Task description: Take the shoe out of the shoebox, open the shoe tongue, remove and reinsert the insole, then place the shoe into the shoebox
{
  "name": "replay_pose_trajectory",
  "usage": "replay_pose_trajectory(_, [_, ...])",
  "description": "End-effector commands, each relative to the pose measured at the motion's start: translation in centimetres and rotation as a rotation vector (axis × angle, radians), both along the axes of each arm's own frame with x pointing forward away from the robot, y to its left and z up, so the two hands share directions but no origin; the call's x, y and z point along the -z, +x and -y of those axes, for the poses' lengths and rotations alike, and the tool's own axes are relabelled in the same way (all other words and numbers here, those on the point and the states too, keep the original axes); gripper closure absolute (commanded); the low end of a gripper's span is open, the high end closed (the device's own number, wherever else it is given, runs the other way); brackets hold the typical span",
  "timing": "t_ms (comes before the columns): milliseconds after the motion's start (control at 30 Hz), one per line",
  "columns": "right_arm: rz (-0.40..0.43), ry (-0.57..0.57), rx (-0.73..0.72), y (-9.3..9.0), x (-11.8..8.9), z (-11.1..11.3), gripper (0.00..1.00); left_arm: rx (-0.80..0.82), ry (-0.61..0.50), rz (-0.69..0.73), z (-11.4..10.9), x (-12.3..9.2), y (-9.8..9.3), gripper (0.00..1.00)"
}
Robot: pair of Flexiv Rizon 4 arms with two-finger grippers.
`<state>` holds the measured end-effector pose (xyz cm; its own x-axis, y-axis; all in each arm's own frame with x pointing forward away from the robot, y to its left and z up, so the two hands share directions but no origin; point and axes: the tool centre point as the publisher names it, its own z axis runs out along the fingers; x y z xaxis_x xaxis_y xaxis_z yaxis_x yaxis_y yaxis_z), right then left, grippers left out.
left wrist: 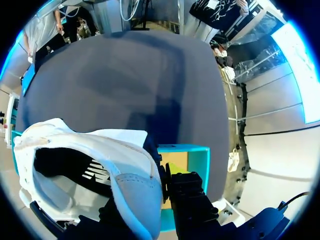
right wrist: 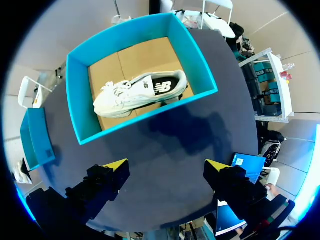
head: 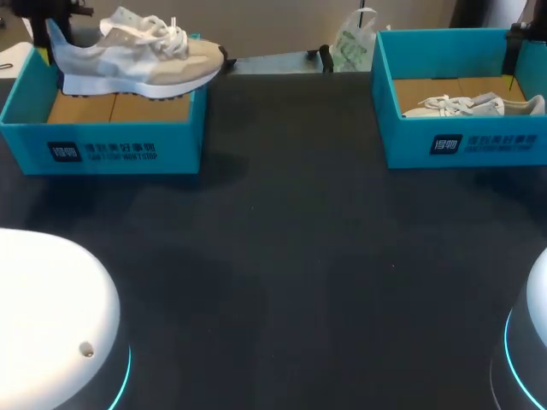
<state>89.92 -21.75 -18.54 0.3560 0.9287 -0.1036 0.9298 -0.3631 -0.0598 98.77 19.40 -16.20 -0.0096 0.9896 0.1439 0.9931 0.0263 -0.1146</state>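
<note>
A grey and white sneaker (head: 137, 55) hangs just above the left blue shoebox (head: 102, 149), toe pointing toward the table's middle. My left gripper (head: 53, 38) is shut on its heel. In the left wrist view the heel collar (left wrist: 125, 170) fills the space by my left gripper (left wrist: 161, 180), with one finger outside it and the other hidden inside the shoe. A second white sneaker (head: 474, 105) stands upright in the right blue shoebox (head: 461, 141). My right gripper (right wrist: 166, 169) hovers open above the table just in front of that box (right wrist: 145, 120), with its shoe (right wrist: 140, 92) ahead.
A white plastic bag (head: 352, 43) sits at the table's back edge between the two boxes. The dark tabletop (head: 282, 256) stretches between the boxes and my arm bases (head: 51, 316) at the front corners.
</note>
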Motion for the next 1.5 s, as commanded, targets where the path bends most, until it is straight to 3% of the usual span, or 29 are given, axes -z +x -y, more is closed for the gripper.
replay_pose_trajectory(33, [0.002, 0.000, 0.000, -0.1, 0.0, 0.0, 0.00, 0.045, 0.000, 0.311, -0.1, -0.2, -1.0, 1.00])
replay_pose_trajectory(367, [0.002, 0.000, 0.000, -0.1, 0.0, 0.0, 0.00, 0.132, 0.024, 0.306, 6.3, 2.6, -10.4, 1.00])
replay_pose_trajectory(900, [0.002, 0.000, 0.000, -0.1, 0.0, 0.0, 0.00, 0.193, 0.031, 0.319, 14.5, 5.5, -18.8, 1.00])
replay_pose_trajectory(967, [0.002, 0.000, 0.000, -0.1, 0.0, 0.0, 0.00, 0.210, 0.032, 0.297, 15.8, 6.0, -19.6, 1.00])
replay_pose_trajectory(1500, [0.002, 0.000, 0.000, -0.1, 0.0, 0.0, 0.00, 0.210, 0.024, 0.291, 16.0, 6.6, -19.8, 1.00])
